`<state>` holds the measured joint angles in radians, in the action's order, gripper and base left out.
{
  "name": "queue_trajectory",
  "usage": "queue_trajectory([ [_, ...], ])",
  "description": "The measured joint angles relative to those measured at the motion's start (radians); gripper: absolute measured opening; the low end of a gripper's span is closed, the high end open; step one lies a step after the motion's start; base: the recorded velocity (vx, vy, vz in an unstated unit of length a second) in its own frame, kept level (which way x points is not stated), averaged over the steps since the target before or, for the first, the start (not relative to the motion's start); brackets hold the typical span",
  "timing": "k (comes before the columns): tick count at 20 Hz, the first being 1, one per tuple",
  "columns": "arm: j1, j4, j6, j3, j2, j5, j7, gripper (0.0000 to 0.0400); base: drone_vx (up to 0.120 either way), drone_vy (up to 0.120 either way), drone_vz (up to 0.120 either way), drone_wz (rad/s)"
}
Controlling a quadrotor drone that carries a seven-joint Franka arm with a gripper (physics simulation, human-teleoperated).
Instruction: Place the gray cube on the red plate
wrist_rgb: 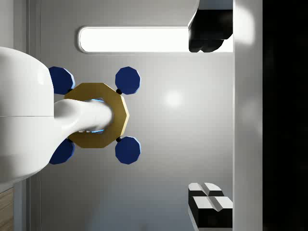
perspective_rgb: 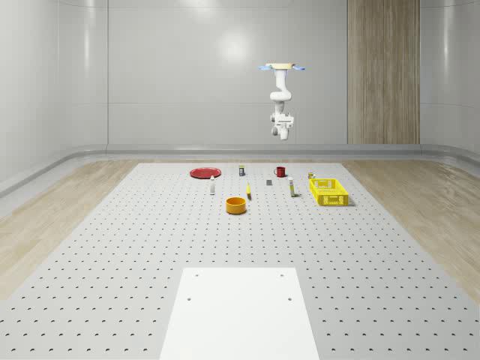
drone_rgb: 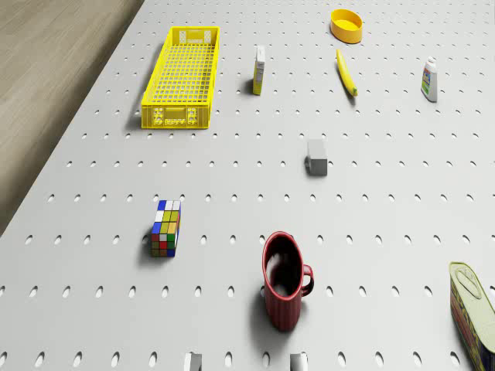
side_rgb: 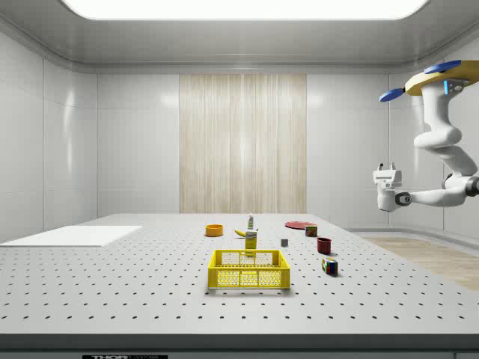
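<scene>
Gripper: the gripper (side_rgb: 386,167) points upward, toward the ceiling, high above the counter (perspective_rgb: 150,247); its two fingers stand apart, so it is released and holds nothing.
Arm: the white arm (side_rgb: 443,149) hangs folded under the drone, the wrist turned up.
Drone: the drone (perspective_rgb: 281,68) hovers high just beyond the far edge of the counter, behind the red mug.
Gray cube: the gray cube (drone_rgb: 315,155) lies free on the counter, between the red mug (drone_rgb: 283,280) and the banana (drone_rgb: 346,72), nothing touching it.
Red plate: the red plate (perspective_rgb: 205,172) sits near the far edge, at the whole-scene view's left of the cube, well apart from it.
Step in hand: I judge this is the approach; nothing is grasped yet.
Next move: the robot needs to descend, turn the gripper down and bring it over the cube with the fingers on both sides.
Count: one gray cube, one red plate, one mug, one yellow basket (drone_rgb: 180,78), one orange bowl (drone_rgb: 346,25), one banana, one colour puzzle cube (drone_rgb: 166,227), one tin can (drone_rgb: 473,309), two small bottles (drone_rgb: 259,71) (drone_rgb: 430,79).
</scene>
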<state>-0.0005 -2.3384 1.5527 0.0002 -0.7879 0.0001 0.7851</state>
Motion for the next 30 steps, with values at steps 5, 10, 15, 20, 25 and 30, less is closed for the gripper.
queue_trajectory([
  [5,-0.002,0.106,-0.084,0.001,0.019,0.001,-0.001,0.04,0.0,0.0,0.0,0.0],
  [10,-0.004,0.206,-0.145,0.002,0.053,0.002,-0.002,0.04,0.0,0.0,0.0,0.0],
  [15,-0.005,0.266,-0.178,0.003,0.076,0.002,-0.002,0.04,0.048,-0.072,0.0,0.0],
  [20,-0.006,0.289,-0.189,0.003,0.084,0.002,-0.003,0.04,0.12,-0.12,0.0,0.0],
  [25,-0.007,0.295,-0.191,0.004,0.085,0.002,-0.003,0.04,0.12,-0.12,0.0,0.0],
  [30,-0.007,0.295,-0.188,0.004,0.084,0.002,-0.003,0.04,0.12,-0.12,0.0,0.0],
])
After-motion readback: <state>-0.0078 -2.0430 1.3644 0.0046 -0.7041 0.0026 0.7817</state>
